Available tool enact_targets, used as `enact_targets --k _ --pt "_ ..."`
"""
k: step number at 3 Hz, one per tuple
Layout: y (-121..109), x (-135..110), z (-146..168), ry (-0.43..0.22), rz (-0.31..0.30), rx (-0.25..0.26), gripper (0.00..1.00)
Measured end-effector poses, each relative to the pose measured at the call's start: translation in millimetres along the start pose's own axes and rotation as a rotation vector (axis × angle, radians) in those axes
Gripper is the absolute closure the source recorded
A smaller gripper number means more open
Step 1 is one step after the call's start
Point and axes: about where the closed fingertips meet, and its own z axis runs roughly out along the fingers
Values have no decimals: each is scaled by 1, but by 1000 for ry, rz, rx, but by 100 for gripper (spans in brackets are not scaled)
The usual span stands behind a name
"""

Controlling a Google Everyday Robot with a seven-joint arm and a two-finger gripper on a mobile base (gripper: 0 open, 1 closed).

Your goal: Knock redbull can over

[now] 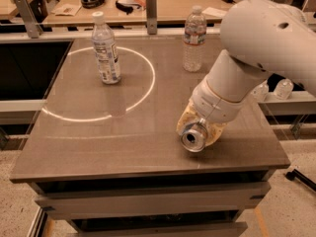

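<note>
The redbull can [194, 136] is tipped over near the table's front right, its shiny pull-tab top facing the camera. My gripper [197, 130] sits right over it at the end of the big white arm [256, 48]. Its tan fingers [184, 118] lie on both sides of the can and are opening. The can's body is mostly hidden behind its top and the gripper.
A clear water bottle [106, 51] stands at the back left inside a white ring of light on the brown table [98, 147]. A second bottle [194, 38] stands at the back centre-right. The table's front edge lies just below the can. More bottles [284, 88] lie off the right side.
</note>
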Motion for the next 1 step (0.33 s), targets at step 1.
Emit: enact_targets --k 1 --pt "0 -1 0 1 -2 -1 12"
